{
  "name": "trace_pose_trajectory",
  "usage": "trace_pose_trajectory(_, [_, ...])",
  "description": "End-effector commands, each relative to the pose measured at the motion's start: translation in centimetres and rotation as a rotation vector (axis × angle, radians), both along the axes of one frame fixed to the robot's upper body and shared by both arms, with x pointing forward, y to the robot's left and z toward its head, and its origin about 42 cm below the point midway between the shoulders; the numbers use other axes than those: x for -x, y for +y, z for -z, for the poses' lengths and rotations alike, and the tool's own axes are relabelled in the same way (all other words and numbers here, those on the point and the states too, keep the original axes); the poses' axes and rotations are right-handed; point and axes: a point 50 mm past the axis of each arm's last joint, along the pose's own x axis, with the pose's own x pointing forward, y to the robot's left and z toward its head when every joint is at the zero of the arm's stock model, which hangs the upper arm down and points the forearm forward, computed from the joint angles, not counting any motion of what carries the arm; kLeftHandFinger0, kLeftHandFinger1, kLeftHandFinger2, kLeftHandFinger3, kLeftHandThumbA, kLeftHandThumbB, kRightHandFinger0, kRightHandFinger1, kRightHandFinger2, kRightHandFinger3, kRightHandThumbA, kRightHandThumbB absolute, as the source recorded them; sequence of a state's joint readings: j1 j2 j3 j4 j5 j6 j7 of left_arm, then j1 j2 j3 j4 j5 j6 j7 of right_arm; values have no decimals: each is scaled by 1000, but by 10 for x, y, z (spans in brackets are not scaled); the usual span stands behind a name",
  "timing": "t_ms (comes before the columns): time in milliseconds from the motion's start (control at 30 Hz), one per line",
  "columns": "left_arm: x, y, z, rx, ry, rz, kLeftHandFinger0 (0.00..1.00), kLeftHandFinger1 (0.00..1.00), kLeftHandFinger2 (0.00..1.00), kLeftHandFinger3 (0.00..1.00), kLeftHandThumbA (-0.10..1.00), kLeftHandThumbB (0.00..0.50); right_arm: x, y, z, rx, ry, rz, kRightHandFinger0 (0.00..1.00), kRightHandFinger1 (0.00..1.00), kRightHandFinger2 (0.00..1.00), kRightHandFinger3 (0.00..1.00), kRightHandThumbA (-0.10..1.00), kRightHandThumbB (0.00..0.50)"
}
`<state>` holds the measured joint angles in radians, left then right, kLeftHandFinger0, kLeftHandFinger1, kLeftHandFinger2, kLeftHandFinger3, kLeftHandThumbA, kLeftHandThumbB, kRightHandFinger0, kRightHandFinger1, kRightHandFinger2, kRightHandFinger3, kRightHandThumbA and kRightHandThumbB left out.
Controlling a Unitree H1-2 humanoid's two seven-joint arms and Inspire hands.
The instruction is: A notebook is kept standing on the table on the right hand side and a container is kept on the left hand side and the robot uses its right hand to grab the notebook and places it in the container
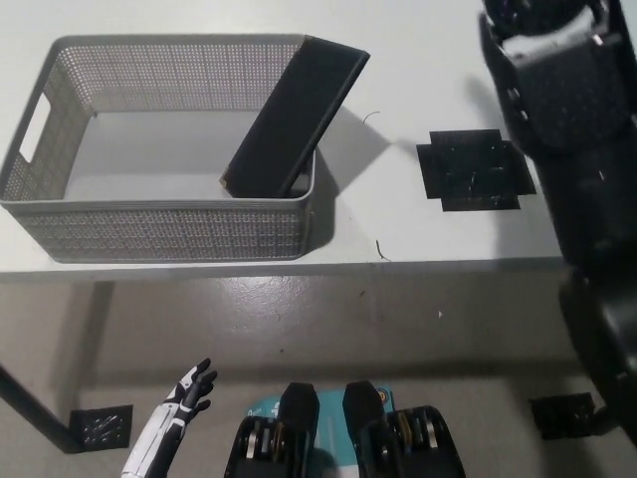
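Notebook, appearing stiff and light, is leaning in the container upper left, best gripped by its top edge; right hand's fingers cannot be told.

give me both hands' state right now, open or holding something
Left hand: open, holding nothing, low beside the table.
Right hand: out of view; only the black right arm shows, away from the notebook leaning in the container.

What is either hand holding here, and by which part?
Nothing visibly: the notebook leans free in the container; the left hand is empty; the right hand is out of view.
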<state>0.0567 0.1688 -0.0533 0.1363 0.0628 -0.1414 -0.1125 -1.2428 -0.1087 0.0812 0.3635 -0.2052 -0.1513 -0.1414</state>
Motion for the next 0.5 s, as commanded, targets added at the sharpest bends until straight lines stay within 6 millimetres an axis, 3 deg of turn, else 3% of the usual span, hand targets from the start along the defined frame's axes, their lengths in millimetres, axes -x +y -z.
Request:
trace_pose_trajectory(0, [2, 5, -10, -42, -42, 19, 1000, 1000, 1000, 1000, 1000, 178, 149, -73, -9, -66, -323, -52, 1000, 1000, 1000, 1000, 1000, 490])
trace_pose_trajectory(33, [1, 4, -9, -43, -39, 16, 1000, 1000, 1000, 1000, 1000, 184, 168, -82, 16, -68, -327, -61, 1000, 1000, 1000, 1000, 1000, 500])
trace_pose_trajectory(100, [1, 6, -9, -31, -38, 19, 1000, 1000, 1000, 1000, 1000, 181, 182, -87, 37, -71, -335, -40, 1000, 1000, 1000, 1000, 1000, 482])
trace_pose_trajectory(133, [1, 6, -9, -36, -36, 18, 1000, 1000, 1000, 1000, 1000, 182, 197, -90, 59, -70, -358, -8, 1000, 1000, 1000, 1000, 1000, 432])
trace_pose_trajectory(167, [2, 6, -8, -37, -34, 15, 1000, 1000, 1000, 1000, 1000, 179, 205, -91, 74, -81, -356, -13, 1000, 1000, 1000, 1000, 1000, 415])
trace_pose_trajectory(200, [2, 6, -8, -36, -35, 13, 1000, 1000, 1000, 1000, 1000, 161, 210, -92, 84, -92, -341, -22, 1000, 1000, 1000, 1000, 1000, 431])
trace_pose_trajectory(233, [4, 6, -7, -25, -29, 7, 1000, 1000, 1000, 1000, 1000, 163, 225, -95, 111, -128, -288, -36, 1000, 1000, 1000, 1000, 1000, 463])
trace_pose_trajectory(267, [3, 5, -6, -25, -32, 3, 1000, 1000, 1000, 1000, 1000, 175, 230, -97, 129, -146, -273, -52, 1000, 1000, 1000, 1000, 1000, 464])
trace_pose_trajectory(367, [3, 5, -4, -22, -40, -5, 1000, 1000, 1000, 1000, 1000, 170, 242, -97, 158, -172, -210, -63, 1000, 1000, 1000, 1000, 1000, 436])
trace_pose_trajectory(400, [3, 4, -4, -20, -37, -5, 1000, 1000, 1000, 1000, 1000, 172, 249, -94, 175, -186, -154, -53, 1000, 1000, 1000, 1000, 1000, 451])
trace_pose_trajectory(467, [5, 4, -4, -19, -35, -8, 1000, 1000, 1000, 1000, 1000, 164, 257, -93, 205, -178, -44, -55, 1000, 1000, 1000, 1000, 1000, 428])
